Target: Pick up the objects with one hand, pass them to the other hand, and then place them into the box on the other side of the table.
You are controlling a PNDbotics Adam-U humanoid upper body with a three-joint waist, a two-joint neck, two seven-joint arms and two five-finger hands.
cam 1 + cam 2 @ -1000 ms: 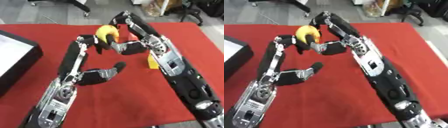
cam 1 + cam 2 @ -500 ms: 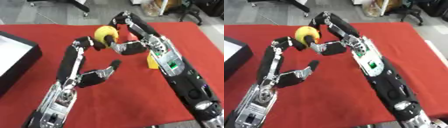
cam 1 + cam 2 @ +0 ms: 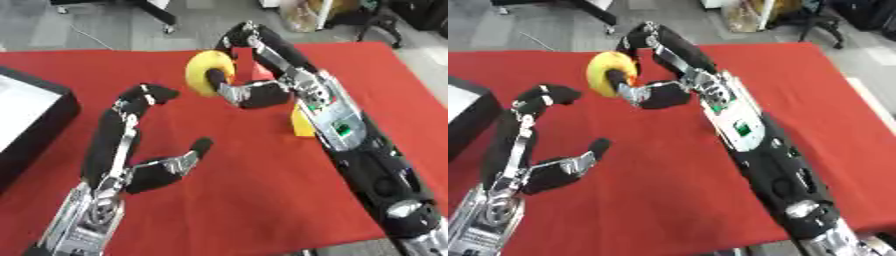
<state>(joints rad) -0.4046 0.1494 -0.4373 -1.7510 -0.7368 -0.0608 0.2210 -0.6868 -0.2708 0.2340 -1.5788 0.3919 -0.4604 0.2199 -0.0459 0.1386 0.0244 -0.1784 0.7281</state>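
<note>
Left eye view: the robot's right hand (image 3: pixel 258 95) reaches across a red table (image 3: pixel 262 200), its fingers curled around a round yellow object (image 3: pixel 208 72) held up off the cloth. The left hand (image 3: pixel 157 170) waits lower down, well apart from the round object, fingers bent in an open curve, holding nothing. A black box (image 3: pixel 35 125) with a pale inside sits at the table's left edge. A small yellow block (image 3: pixel 302 124) lies just beside the right forearm, and a red object (image 3: pixel 254 70) shows behind the round yellow one.

Right eye view: the same round object hangs above the cloth at the right hand's (image 3: pixel 658 95) fingertips, with the empty left hand (image 3: pixel 557 167) below and to the left, palm turned up. Only a corner of the box (image 3: pixel 465 115) shows.

The handover looks the risky step: if the right hand lets go before the left hand's fingers wrap round the object, it could drop and roll away on the cloth, short of the box.
</note>
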